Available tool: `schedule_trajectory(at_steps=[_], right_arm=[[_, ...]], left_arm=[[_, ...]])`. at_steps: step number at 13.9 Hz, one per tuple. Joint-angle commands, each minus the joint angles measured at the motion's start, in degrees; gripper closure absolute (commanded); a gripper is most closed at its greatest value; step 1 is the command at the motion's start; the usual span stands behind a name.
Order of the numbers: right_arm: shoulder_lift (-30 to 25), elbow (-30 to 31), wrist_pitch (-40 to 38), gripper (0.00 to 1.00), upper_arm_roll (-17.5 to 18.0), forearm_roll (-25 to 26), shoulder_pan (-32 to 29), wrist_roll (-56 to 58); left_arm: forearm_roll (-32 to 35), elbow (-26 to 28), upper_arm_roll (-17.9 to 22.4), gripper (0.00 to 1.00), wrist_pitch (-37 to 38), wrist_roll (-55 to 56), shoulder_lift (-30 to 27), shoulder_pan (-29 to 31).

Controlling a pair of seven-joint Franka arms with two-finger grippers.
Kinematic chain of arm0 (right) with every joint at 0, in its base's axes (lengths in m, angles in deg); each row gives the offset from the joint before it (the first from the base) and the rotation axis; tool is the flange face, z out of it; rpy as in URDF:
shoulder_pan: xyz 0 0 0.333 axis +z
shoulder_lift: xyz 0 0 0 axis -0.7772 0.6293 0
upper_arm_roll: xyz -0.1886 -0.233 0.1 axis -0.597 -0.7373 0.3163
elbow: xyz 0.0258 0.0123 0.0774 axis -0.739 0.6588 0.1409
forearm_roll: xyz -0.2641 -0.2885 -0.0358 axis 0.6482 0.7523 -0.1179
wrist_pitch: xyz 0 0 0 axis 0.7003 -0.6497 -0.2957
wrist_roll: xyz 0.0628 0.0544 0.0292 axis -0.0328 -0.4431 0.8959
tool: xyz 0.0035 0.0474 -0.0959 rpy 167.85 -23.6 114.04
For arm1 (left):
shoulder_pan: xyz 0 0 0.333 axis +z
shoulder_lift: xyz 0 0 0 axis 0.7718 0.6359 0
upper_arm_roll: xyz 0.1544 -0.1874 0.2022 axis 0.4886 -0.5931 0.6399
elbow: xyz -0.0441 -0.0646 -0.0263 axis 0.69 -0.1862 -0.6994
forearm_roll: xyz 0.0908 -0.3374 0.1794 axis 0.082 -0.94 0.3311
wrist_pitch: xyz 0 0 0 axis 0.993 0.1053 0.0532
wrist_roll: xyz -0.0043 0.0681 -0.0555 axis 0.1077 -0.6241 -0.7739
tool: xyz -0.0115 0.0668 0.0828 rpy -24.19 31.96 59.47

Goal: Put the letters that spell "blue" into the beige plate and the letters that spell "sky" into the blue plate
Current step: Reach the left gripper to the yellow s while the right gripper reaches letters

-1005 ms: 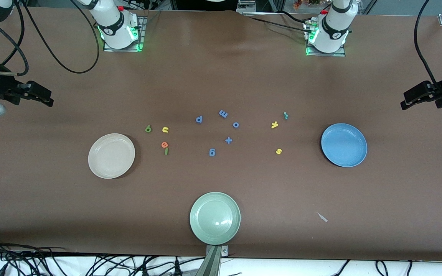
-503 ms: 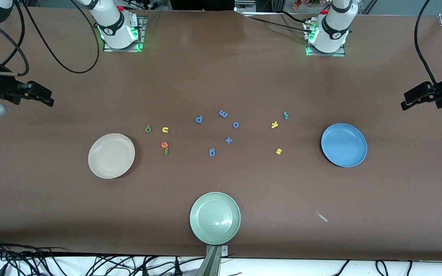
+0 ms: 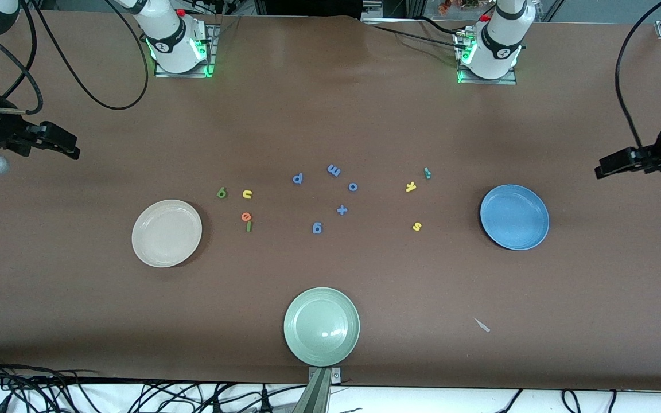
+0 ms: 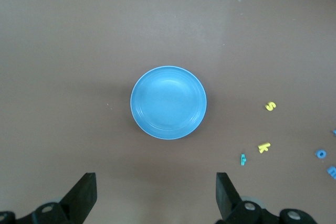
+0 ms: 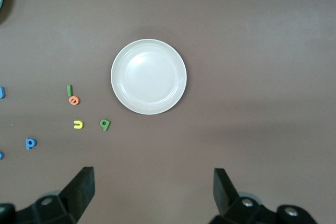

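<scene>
The beige plate (image 3: 167, 233) (image 5: 148, 76) lies toward the right arm's end. Beside it are the dark green "b" (image 3: 221, 193), yellow "u" (image 3: 247, 194), orange "e" (image 3: 245, 216) and green "l" (image 3: 248, 226). The blue plate (image 3: 514, 217) (image 4: 168, 102) lies toward the left arm's end, with the yellow "y" (image 3: 411, 186), teal "k" (image 3: 427, 172) and yellow "s" (image 3: 417, 226) beside it. My right gripper (image 3: 69, 148) (image 5: 152, 178) hangs open and empty over bare table at its end. My left gripper (image 3: 601, 167) (image 4: 155, 181) hangs open and empty over its end.
Blue letters "p" (image 3: 298, 178), "m" (image 3: 334, 170), "o" (image 3: 353, 186), "g" (image 3: 317, 228) and a blue plus sign (image 3: 341, 210) lie mid-table. A pale green plate (image 3: 321, 326) sits at the edge nearest the front camera. A small pale scrap (image 3: 482, 325) lies nearer that camera than the blue plate.
My left gripper has shifted slightly, a little closer to the blue plate. The right arm and all letters and plates are where they were.
</scene>
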Motion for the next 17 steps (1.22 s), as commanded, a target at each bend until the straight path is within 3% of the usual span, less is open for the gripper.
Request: schedule_trajectory(at_steps=[1, 5, 8, 12, 17], right_arm=[[-2.06, 1.68, 0.19, 0.0, 0.28, -2.26, -0.22, -0.54], [-2.15, 1.6, 0.36, 0.0, 0.55, -4.91, -0.22, -0.54], [-1.8, 1.33, 0.19, 0.0, 0.28, -4.91, -0.22, -0.54], [-1.88, 1.42, 0.01, 0.0, 0.38, -4.12, -0.05, -0.54], [0.74, 1.33, 0.01, 0.0, -0.42, -4.82, -0.14, -0.45]], left_arm=[[-0.27, 8.56, -2.0, 0.0, -7.63, 4.7, -0.43, -1.07], [-0.19, 15.52, -9.82, 0.01, -16.53, 16.12, 0.53, -1.16], [-0.19, 18.33, -12.81, 0.02, -20.22, 17.54, 2.9, -1.16], [-0.19, 25.1, -15.02, 0.04, -29.01, 18.43, 3.69, -1.42], [-0.1, 27.04, -17.82, 0.08, -33.92, 17.37, 8.26, -1.78]])
